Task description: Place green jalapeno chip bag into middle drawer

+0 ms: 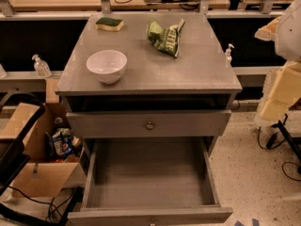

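green jalapeno chip bag [164,36]: lay crumpled on the cabinet top [188,69], upper centre of frame, a bit right of middle; nothing held it.
middle drawer [149,173]: pulled wide out at the bottom centre, grey floor showing, tall side walls, small knob at the lower edge; the bag was not in it.
upper drawer [149,124]: shallower, with a round knob, out only slightly above the middle drawer, dark gap over it.
gripper: seen at the right edge of frame; it was fully open and held nothing.
robot arm [290,27]: white part at the upper right edge, well apart from the bag.
white bowl [106,65]: upright on the cabinet top, left of centre, near the front edge.
sponge [109,23]: green and yellow, back left of the top, apart from the bowl and the bag.
pump bottle [229,53]: small, at the right edge of the top.
second pump bottle [41,66]: on the ledge at the left, off the cabinet.
cardboard box [33,173]: open on the floor, lower left, beside the cabinet.
blue snack bag [62,142]: inside that box.
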Robot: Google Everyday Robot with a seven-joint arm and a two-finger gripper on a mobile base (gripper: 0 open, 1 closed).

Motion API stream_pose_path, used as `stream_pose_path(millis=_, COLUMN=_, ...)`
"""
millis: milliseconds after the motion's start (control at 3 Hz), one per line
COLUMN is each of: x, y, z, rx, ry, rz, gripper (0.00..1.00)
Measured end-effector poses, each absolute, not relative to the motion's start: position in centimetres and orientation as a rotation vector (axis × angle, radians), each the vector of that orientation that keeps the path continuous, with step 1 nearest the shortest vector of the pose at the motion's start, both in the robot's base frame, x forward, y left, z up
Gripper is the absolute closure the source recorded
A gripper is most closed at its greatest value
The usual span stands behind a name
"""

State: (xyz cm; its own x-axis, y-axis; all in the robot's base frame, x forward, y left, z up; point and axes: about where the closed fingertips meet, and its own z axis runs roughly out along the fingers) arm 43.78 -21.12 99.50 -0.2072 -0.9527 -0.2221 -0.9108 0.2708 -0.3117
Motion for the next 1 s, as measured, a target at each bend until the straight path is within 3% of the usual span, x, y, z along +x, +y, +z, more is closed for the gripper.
stream_pose_path(millis=333, x=43.8, y=-21.1, z=99.5, rx=-1.693, ry=2.181, rz=-0.158, gripper=0.0)
stream_pose_path(millis=1000, x=51.8, y=-21.2, z=99.5, rx=-1.54, ry=2.012, rz=-0.197, gripper=0.0)
